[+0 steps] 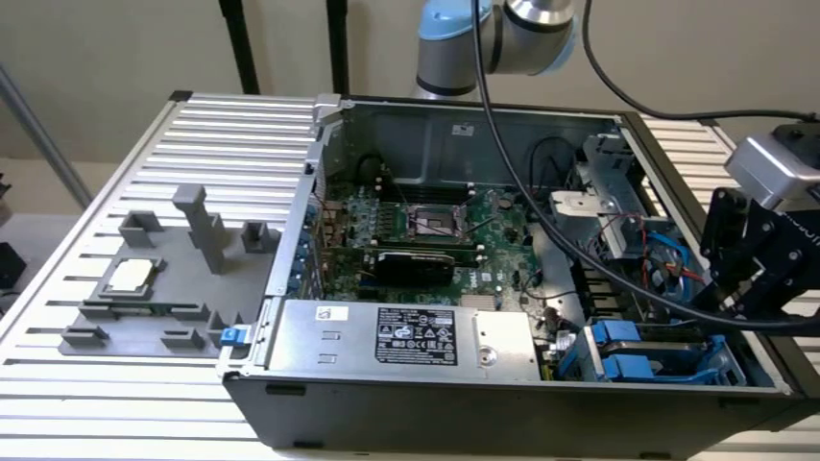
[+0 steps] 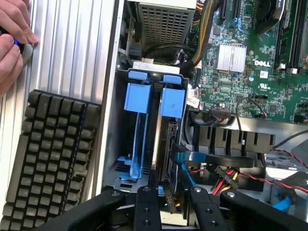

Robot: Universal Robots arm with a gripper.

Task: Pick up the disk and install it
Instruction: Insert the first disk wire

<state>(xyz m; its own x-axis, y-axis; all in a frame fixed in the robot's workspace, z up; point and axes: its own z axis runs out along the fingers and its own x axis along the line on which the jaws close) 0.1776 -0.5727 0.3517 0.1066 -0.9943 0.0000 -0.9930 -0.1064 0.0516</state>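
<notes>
Fingers of a person's hand (image 2: 12, 41) rest on the slatted table beside a black keyboard (image 2: 48, 159), outside the computer case's wall (image 2: 109, 120). Past that wall the disk (image 2: 166, 144) stands on edge in the drive cage, blue carrier tabs up, one slot beside it open. The gripper (image 2: 168, 211) hangs just over the disk's edge, jaws apart, gripping nothing. Red and yellow cables crowd the cage's far side.

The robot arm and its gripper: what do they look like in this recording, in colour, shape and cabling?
The arm is made of rounded silver-grey tube segments with a light blue joint cap. A thick black cable hangs in a loop to the wrist end. The wrist end carries a light grey box-shaped module above a matt black angular bracket. The gripper is black, with two flat parallel fingers and visible screw heads.
</notes>
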